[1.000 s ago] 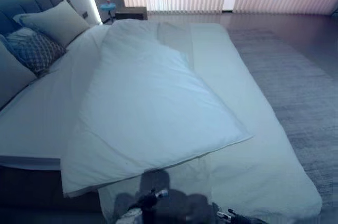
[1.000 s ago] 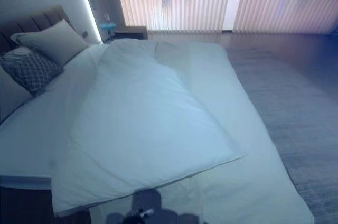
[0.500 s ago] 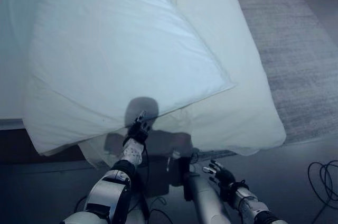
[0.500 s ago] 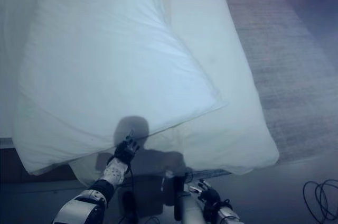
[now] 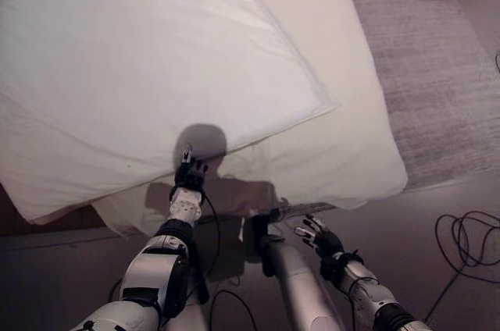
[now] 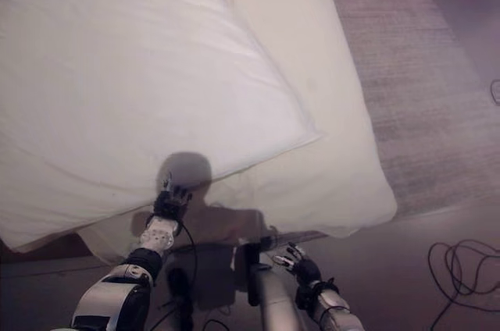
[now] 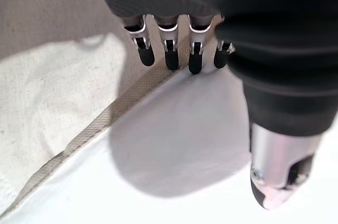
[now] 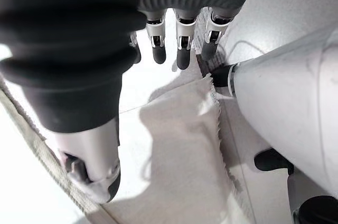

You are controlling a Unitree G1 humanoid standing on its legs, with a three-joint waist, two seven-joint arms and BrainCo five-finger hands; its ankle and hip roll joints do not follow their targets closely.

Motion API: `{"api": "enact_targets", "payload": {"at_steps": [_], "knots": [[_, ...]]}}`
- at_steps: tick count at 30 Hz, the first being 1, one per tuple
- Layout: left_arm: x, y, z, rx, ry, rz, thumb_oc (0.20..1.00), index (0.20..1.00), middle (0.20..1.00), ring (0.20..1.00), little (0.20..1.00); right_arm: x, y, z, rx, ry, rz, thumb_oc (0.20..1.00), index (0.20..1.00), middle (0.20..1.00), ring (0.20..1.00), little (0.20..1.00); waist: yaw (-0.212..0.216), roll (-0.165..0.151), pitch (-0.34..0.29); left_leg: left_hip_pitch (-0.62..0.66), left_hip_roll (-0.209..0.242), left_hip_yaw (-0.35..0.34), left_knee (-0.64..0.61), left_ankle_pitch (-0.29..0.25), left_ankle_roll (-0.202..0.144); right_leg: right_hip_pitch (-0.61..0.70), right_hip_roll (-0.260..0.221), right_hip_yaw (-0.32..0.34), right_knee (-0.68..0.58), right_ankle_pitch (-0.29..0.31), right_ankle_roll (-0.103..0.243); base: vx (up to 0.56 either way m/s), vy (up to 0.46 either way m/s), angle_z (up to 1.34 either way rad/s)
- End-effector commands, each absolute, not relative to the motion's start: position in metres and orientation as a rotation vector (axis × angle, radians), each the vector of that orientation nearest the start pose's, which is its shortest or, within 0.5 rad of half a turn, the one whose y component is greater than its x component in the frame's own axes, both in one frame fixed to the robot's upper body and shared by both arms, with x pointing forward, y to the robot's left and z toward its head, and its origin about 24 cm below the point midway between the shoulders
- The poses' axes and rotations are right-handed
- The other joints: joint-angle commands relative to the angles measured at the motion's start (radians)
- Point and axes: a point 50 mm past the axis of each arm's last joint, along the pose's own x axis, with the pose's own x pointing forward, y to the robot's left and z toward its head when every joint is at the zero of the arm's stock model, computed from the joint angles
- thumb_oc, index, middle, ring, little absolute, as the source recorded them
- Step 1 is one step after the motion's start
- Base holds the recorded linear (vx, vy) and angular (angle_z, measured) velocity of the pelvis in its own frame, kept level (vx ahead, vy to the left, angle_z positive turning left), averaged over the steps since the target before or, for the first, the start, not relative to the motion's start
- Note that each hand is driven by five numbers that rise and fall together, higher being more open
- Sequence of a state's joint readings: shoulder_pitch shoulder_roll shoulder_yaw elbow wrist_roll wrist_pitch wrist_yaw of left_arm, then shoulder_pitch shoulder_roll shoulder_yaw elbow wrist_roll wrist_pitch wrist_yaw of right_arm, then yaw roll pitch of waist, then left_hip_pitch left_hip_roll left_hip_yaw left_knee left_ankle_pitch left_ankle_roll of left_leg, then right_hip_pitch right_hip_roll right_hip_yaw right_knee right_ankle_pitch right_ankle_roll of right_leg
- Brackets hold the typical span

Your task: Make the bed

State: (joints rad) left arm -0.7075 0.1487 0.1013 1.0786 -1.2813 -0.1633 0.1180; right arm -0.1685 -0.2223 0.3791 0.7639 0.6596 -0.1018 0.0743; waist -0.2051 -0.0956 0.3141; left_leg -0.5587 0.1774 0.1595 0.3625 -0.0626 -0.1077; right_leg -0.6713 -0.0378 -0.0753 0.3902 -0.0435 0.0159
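- A white duvet (image 5: 156,73) is lying skewed across the bed (image 5: 344,151), its corner pointing toward 3 o'clock and its near edge lying slantwise along the bed's near side.
- The left hand (image 5: 188,175) is reaching up at 6 o'clock to that near edge, fingers (image 7: 168,55) straight and relaxed, tips just beside the duvet's seam, gripping nothing.
- The right hand (image 5: 319,239) is hovering low at 5 o'clock over the floor (image 5: 437,284), below the bed's overhanging sheet, fingers loosely spread and empty.
- A grey rug (image 5: 437,73) is lying along the bed at 2 o'clock.
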Motion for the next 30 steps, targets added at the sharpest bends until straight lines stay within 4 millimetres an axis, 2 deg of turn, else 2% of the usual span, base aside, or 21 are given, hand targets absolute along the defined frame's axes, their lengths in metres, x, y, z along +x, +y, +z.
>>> {"api": "enact_targets", "payload": {"at_steps": [1, 7, 12, 17, 25, 30], "knots": [[0.364, 0.182, 0.028, -1.159, 0.207, 0.476, 1.000, 1.000, 1.000, 1.000, 1.000, 0.224, -0.147, -0.084, 0.283, 0.572, 0.145, 1.000, 1.000, 1.000, 1.000, 1.000, -0.001, 0.019, -0.068, -0.100, -0.009, -0.021, 0.057, -0.009, 0.031, 0.000, -0.022, 0.009, -0.023, 0.030, 0.067, 0.00, 0.000, 0.00], [0.367, 0.175, 0.033, -1.171, 0.217, 0.519, 1.000, 1.000, 1.000, 1.000, 1.000, 0.234, -0.141, -0.075, 0.285, 0.532, 0.158, 1.000, 1.000, 1.000, 1.000, 1.000, 0.010, 0.026, -0.052, -0.130, -0.017, -0.031, 0.061, 0.000, 0.035, -0.021, -0.028, 0.002, -0.015, 0.032, 0.066, 0.00, 0.002, 0.02], [0.371, 0.165, 0.047, -1.220, 0.184, 0.582, 1.000, 1.000, 1.000, 1.000, 1.000, 0.241, -0.136, -0.067, 0.290, 0.496, 0.164, 1.000, 1.000, 1.000, 1.000, 1.000, 0.027, 0.032, -0.023, -0.141, -0.031, -0.041, 0.054, 0.013, 0.043, -0.030, -0.037, -0.006, -0.009, 0.034, 0.067, -0.01, 0.006, 0.05], [0.368, 0.162, 0.048, -1.246, 0.176, 0.613, 1.000, 1.000, 1.000, 1.000, 1.000, 0.244, -0.136, -0.062, 0.290, 0.476, 0.171, 1.000, 1.000, 1.000, 1.000, 1.000, 0.040, 0.035, -0.010, -0.150, -0.037, -0.050, 0.052, 0.017, 0.048, -0.035, -0.040, -0.014, -0.004, 0.031, 0.066, -0.01, 0.003, 0.08], [0.370, 0.162, 0.052, -1.258, 0.176, 0.633, 1.000, 1.000, 1.000, 1.000, 1.000, 0.249, -0.133, -0.056, 0.287, 0.453, 0.191, 1.000, 1.000, 1.000, 1.000, 1.000, 0.046, 0.032, 0.005, -0.152, -0.042, -0.054, 0.048, 0.021, 0.052, -0.035, -0.045, -0.018, -0.001, 0.034, 0.069, 0.00, 0.005, 0.03], [0.373, 0.172, 0.065, -1.264, 0.107, 0.644, 1.000, 1.000, 1.000, 1.000, 1.000, 0.251, -0.132, -0.052, 0.290, 0.435, 0.198, 1.000, 1.000, 1.000, 1.000, 1.000, 0.049, 0.027, 0.012, -0.154, -0.046, -0.055, 0.045, 0.023, 0.056, -0.041, -0.048, -0.018, 0.000, 0.040, 0.071, 0.00, 0.000, 0.00]]}}
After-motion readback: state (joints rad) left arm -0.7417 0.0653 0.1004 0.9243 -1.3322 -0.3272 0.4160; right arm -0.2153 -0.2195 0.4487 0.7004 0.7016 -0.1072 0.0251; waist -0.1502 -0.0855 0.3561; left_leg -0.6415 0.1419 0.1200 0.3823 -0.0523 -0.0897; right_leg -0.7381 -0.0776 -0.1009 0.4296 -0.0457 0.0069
